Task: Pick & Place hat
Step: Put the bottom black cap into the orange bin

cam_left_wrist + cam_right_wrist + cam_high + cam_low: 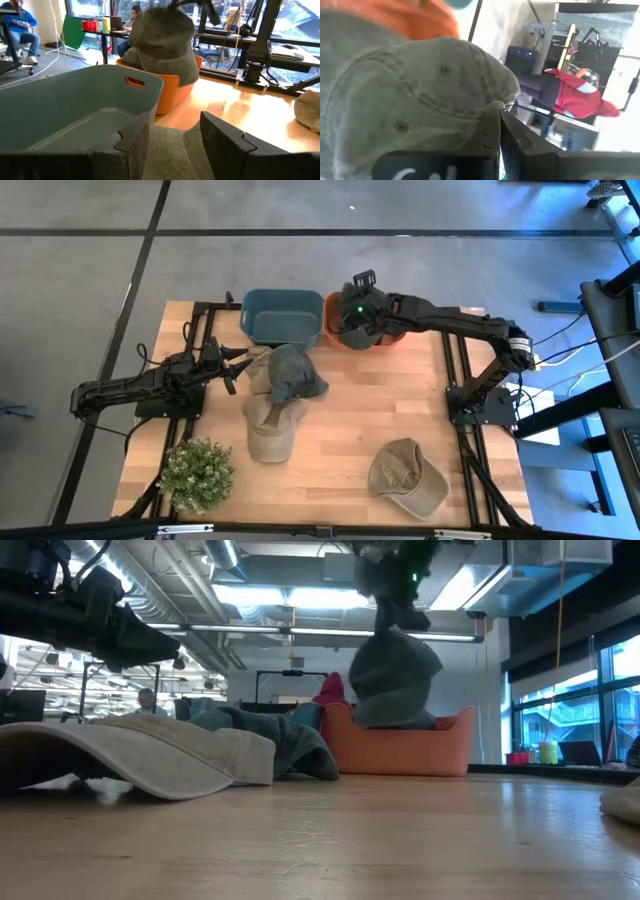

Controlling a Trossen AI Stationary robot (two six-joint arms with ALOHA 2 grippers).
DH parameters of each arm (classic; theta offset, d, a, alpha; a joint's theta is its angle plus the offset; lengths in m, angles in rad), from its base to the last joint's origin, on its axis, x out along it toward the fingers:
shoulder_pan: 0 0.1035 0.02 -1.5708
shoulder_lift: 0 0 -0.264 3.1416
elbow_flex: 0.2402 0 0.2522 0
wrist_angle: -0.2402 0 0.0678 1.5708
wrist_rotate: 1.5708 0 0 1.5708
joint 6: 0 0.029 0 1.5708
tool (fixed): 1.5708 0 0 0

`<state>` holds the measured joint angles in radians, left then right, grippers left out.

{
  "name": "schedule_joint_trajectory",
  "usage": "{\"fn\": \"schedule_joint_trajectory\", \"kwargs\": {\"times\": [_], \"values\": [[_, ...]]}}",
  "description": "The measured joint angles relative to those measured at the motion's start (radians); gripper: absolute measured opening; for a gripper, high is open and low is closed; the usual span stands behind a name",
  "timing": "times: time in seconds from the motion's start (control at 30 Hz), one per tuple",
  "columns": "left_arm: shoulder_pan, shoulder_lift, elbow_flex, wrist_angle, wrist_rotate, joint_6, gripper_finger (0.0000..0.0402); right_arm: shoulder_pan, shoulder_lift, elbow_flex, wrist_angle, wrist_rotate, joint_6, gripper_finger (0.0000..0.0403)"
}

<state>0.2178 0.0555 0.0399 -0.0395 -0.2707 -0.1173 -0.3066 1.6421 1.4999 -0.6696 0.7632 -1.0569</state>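
High view first: we count at least five hats on or over the table (340, 430), two bins and one potted plant (197, 473). We take the orange bin (385, 340) as our landmark, standing at the far edge of the table. Just beside it, toward the left arm, stands the blue bin (282, 317). The right end effector (352, 318) hangs over the orange bin, fingers pinched fully together on a grey-green hat (392, 680), which dangles above the bin's rim in the low view. Near the blue bin, on the wood, a dark teal hat (292, 375) lies touching a tan hat (272, 428). A second tan hat (406, 477) sits well apart from the orange bin, toward the near edge on the right arm's side. The plant stands at the near corner on the left arm's side. The left end effector (232, 366) waits well above the table beside the teal hat, fingers spread and holding nothing.
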Motion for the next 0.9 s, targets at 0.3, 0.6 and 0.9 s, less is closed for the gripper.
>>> {"fn": "schedule_joint_trajectory", "kwargs": {"times": [0.3,0.6,0.9], "values": [[0.000,0.000,0.000,0.000,0.000,0.000,0.0169,-0.004,0.001,-0.153,0.280,0.090,-0.286,0.0001],[0.000,0.000,0.000,0.000,0.000,0.000,0.0169,-0.014,0.000,-0.165,0.389,0.090,-0.465,0.0001],[0.000,0.000,0.000,0.000,0.002,0.000,0.0169,-0.041,0.000,-0.165,0.354,0.116,-0.520,0.0001]]}}
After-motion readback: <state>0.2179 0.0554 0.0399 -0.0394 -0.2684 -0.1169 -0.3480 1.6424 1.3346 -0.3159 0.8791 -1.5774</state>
